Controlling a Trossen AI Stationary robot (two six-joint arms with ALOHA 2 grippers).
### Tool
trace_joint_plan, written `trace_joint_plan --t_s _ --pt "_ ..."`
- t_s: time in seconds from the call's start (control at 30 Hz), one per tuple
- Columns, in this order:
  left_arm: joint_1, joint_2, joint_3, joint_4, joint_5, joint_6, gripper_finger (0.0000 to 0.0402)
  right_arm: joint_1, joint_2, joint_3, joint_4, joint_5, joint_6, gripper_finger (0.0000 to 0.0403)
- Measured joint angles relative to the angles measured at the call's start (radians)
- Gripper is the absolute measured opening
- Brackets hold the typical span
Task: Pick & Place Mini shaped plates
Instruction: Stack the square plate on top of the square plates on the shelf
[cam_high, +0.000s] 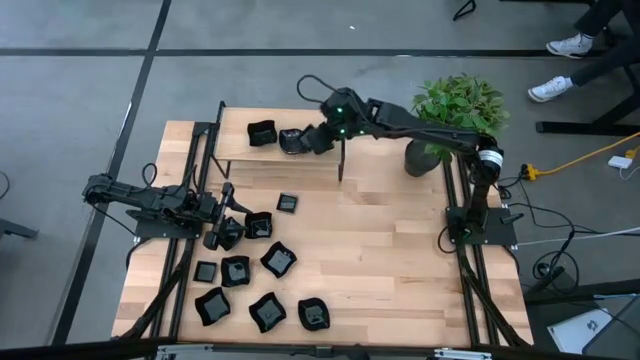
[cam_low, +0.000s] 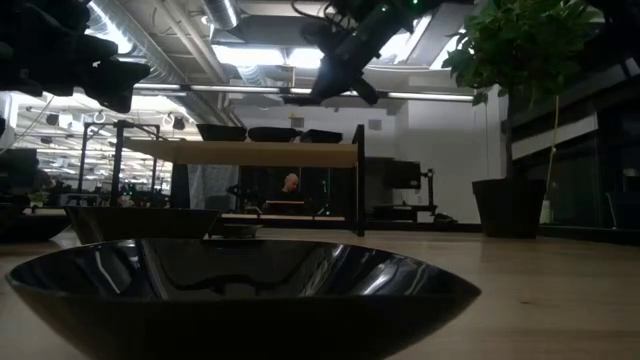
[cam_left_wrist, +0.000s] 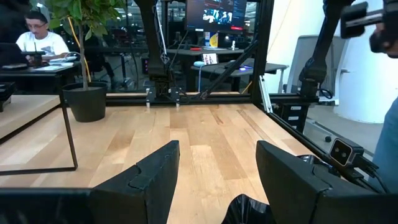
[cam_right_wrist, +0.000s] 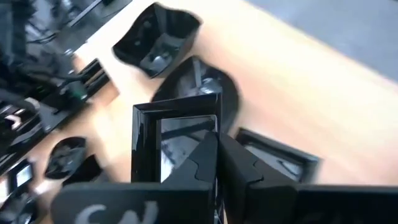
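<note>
Right hand (cam_high: 303, 139) sits pinched on a square plate (cam_right_wrist: 177, 146) over the shelf (cam_high: 300, 160) at 12 o'clock; I'd lower it flat beside its neighbours. Left hand (cam_high: 222, 232) waits spread at 9, over the counter pile.

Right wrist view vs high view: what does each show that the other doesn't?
Close up in the right wrist view: the right tool shut on the rim of a square plate, over two other plates on the shelf.
Only the high view: the left tool over the plate cluster on the table, and the potted plant.
Both: the right arm at the raised shelf, with plates on it.
</note>
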Motion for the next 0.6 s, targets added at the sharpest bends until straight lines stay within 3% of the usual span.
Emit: trace_joint_plan --t_s 0.17,0.6 --pt "0.0 0.0 0.0 0.0 0.0 0.0 0.0207 -0.008 -0.02 0.0 -0.051 0.079 0.027 0.0009" --pt "0.0 0.0 0.0 0.0 0.0 0.0 0.0208 -0.03 -0.019 -0.006 -0.12 0.11 0.178 0.0009"
